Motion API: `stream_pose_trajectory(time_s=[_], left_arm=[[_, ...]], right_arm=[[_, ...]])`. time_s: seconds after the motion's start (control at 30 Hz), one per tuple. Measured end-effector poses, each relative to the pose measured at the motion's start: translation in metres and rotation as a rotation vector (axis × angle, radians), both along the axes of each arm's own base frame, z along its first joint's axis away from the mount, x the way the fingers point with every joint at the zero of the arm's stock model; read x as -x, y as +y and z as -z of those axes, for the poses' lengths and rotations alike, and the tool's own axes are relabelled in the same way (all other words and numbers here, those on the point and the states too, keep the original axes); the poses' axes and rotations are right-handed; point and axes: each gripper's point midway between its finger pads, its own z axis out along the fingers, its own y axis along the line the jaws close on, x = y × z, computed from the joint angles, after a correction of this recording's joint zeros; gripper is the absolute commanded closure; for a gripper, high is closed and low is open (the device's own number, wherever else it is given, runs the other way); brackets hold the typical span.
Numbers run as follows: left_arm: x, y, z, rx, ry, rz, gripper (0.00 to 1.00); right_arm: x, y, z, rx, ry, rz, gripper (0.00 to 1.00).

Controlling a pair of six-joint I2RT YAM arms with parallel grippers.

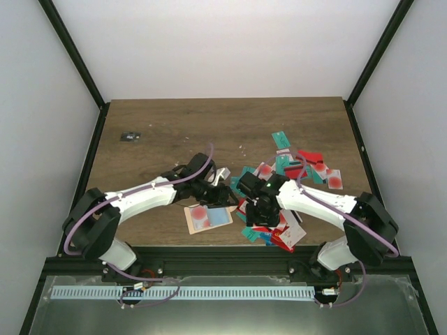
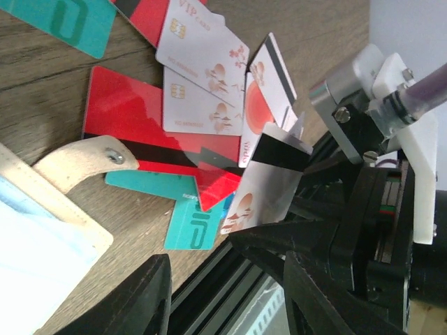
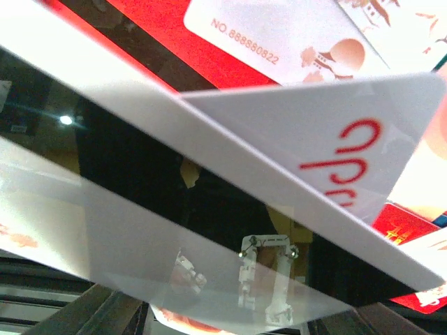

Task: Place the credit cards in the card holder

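White, black-striped credit card [image 2: 269,178] is pinched in the right hand [image 1: 257,209], apparently for slotting into the card holder [image 2: 70,164] beside it; the left hand [image 2: 227,293] is spread nearby.

The 2 grippers crowded the table [image 1: 160,125] near its middle. The left gripper [image 1: 225,187] and right gripper [image 1: 257,215] stood near each other, leaving only a narrow gap beside the card holder [image 1: 207,218]. From the left wrist, the right gripper's black body walled off the right side. A white striped card [image 2: 269,178] pinched in it stood tilted across the way. Overlapping credit cards [image 1: 302,166] covered the right part and the front edge by the rail [image 1: 230,269]. Bare wood ran along the far and left sides, broken only by 1 small dark object [image 1: 130,136].
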Motion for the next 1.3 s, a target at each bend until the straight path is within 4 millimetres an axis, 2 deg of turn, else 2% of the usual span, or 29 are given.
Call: stream_pose_trajectory(time_s=[0.27,0.43,0.53,0.77,0.97,1.13,1.2,1.3], left_arm=[[-0.004,-0.016,-0.009,0.106,0.018,0.013,0.52],[-0.005,-0.022,0.004,0.100,0.054,0.019,0.53],[-0.006,-0.023,0.008,0.094,0.065,0.020,0.63],[-0.006,-0.029,-0.001,0.141,0.071,0.032,0.96],[-0.008,-0.037,-0.015,0.201,0.053,0.051,0.96],[-0.024,-0.035,-0.021,0.154,-0.005,0.019,0.96],[-0.035,-0.029,-0.026,0.131,-0.040,-0.010,0.96],[-0.048,-0.009,-0.031,0.095,-0.065,-0.063,0.96]], right_arm=[[-0.004,0.009,-0.010,-0.074,-0.013,-0.033,0.48],[-0.007,0.012,-0.014,-0.096,-0.019,-0.035,0.48],[-0.008,0.011,-0.016,-0.104,-0.022,-0.029,0.48],[-0.010,0.011,-0.020,-0.118,-0.033,-0.018,0.47],[-0.015,0.009,-0.020,-0.124,-0.038,-0.004,0.46],[-0.029,0.001,-0.021,-0.134,-0.042,0.044,0.37],[-0.037,-0.006,-0.020,-0.136,-0.043,0.073,0.26],[-0.052,-0.016,-0.020,-0.143,-0.059,0.108,0.03]])
